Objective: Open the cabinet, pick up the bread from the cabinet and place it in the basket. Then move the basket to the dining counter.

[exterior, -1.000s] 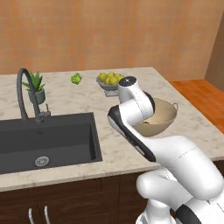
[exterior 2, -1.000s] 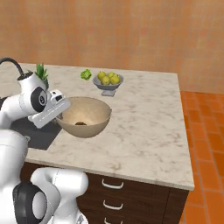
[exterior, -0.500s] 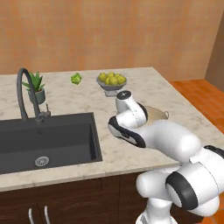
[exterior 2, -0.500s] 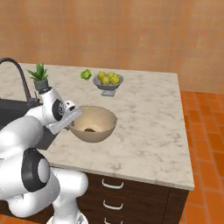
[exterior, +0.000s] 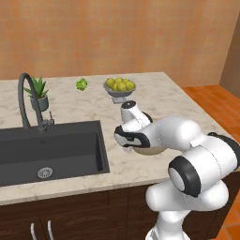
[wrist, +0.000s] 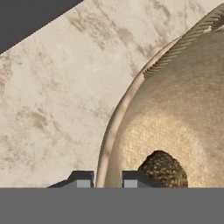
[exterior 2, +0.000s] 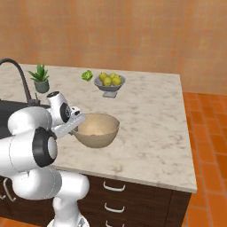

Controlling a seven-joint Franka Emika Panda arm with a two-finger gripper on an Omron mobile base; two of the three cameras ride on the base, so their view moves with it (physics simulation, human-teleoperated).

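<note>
- Looking from the left base view, the basket (exterior: 149, 149) sits on the dining counter (exterior: 93, 105), to the right of the dark sink (exterior: 47, 150) and mostly hidden behind the white arm. The gripper itself is masked by the wrist here, so this view cannot settle its state. A grey bowl of yellow-green fruit (exterior: 120, 86) stands further back, well apart, with a small potted plant (exterior: 38, 93) beside the tap (exterior: 29, 101).
- Turning to the right base view, the basket (exterior 2: 96, 129) rests flat on the pale counter (exterior 2: 150, 119), upright, its mouth open to the ceiling. The gripper (exterior 2: 72, 128) meets the rim on the side facing the sink, so the bowl lies just beyond the hand, toward the counter's open middle.
- Closing in with the hand view, the two fingertips (wrist: 81, 179) straddle the basket (wrist: 183, 109) rim: one outside over the marble, the other inside the wall. They appear pinched on the rim, though the actual contact sits at the frame's bottom edge. A dark, rough bread (wrist: 162, 169) lies in the bottom of the basket, just beside the inner fingertip.
- Judging from this, the basket already stands on the dining counter, so the coming move would be letting go and backing away from the rim, toward the sink side.
</note>
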